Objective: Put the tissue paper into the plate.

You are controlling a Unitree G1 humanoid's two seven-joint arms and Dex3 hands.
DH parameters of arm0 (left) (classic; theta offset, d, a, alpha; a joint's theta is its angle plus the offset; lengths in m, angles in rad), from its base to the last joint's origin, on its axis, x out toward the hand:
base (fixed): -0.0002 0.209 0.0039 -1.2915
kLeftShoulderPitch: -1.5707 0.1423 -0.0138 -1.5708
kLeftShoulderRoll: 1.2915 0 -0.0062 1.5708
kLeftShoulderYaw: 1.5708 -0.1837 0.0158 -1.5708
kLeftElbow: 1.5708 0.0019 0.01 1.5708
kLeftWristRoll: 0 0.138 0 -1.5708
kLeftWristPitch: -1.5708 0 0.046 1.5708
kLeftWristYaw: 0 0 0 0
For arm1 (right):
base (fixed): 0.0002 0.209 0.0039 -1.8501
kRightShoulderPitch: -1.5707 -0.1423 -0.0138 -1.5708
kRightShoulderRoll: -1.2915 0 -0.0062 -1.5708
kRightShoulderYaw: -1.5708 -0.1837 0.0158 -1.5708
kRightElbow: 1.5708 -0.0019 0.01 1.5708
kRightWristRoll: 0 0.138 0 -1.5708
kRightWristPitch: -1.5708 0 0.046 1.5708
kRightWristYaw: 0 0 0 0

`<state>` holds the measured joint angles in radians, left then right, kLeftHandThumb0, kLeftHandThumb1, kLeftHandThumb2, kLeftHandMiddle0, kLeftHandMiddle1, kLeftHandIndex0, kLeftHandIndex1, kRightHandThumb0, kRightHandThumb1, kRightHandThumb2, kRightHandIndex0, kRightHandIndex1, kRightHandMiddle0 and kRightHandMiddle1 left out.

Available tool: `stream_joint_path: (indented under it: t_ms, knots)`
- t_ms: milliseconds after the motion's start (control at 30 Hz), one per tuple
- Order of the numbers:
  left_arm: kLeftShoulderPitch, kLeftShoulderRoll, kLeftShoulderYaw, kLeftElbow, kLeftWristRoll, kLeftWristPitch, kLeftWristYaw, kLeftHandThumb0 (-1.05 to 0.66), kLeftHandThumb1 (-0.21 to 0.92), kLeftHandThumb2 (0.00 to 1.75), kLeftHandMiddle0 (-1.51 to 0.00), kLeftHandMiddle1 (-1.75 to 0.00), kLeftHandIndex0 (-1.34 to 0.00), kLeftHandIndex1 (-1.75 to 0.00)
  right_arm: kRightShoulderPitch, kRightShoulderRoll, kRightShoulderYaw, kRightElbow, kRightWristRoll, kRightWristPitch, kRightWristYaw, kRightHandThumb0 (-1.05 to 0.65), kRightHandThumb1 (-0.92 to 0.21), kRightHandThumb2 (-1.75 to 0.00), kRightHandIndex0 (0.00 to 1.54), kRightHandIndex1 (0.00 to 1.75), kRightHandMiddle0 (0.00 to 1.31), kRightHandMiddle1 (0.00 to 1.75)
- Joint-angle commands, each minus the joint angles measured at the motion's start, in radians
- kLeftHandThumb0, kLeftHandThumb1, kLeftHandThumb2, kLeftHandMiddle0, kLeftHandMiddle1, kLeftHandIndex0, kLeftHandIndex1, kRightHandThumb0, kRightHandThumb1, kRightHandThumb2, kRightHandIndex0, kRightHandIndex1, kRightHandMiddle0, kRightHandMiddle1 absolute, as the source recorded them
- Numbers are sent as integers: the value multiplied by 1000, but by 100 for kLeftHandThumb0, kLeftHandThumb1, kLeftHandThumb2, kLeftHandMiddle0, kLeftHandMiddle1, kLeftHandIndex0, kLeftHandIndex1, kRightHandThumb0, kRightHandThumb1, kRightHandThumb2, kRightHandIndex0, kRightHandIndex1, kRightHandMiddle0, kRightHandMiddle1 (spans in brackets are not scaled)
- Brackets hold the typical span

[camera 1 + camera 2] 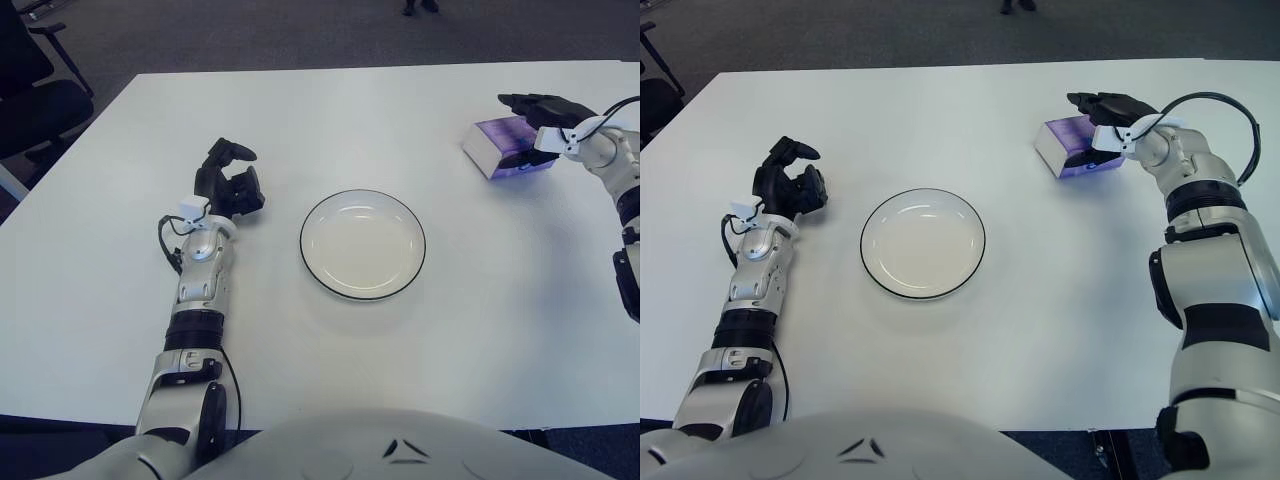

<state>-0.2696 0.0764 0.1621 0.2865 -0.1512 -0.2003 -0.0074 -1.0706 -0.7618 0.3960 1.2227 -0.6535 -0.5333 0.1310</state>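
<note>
The right hand [1110, 125] is at the far right of the surface, over the tissue pack [1072, 146]. Its dark fingers [1102, 102] reach across the far top edge of the pack and another finger shows at the near side, but they are not clamped on it, only laid around it. The pack is a small purple and white block lying flat on the surface, well apart from the plate [362, 244], which sits empty near the middle.

By its look the pack is light and soft, a wrapped bundle that would give under pressure, and its film is probably a little slick. A hold across the short sides, fingers on one long edge and thumb on the other, seems the safest; a hard squeeze would crumple it and a loose one could let it slide out.

The left hand [229, 185] shows to the left of the plate, fingers curled in and holding nothing.

The surface [330, 120] is a plain white table. Beyond its far edge is grey carpet [250, 35], with a dark office chair [30, 90] at the far left corner.
</note>
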Motion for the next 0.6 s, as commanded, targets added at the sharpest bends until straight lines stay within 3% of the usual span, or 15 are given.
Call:
stream_joint_path:
  t_ms: [0,233,567]
  knots:
    - [216,-90,-10,127,5,-28,16,-47,35,128,-130,-175,-59,-175,-44,22,24,12,-19,0,17,-102,-81,-22,0,0,0,0]
    - [215,-91,-9,134,7,-40,16,-46,38,125,-131,-175,-57,-175,-46,31,29,23,-6,1,59,-104,-84,-22,0,0,0,0]
    - [217,-89,-8,136,4,-44,14,-46,38,124,-132,-175,-56,-175,-49,49,30,41,16,10,197,-102,-86,-22,0,0,0,0]
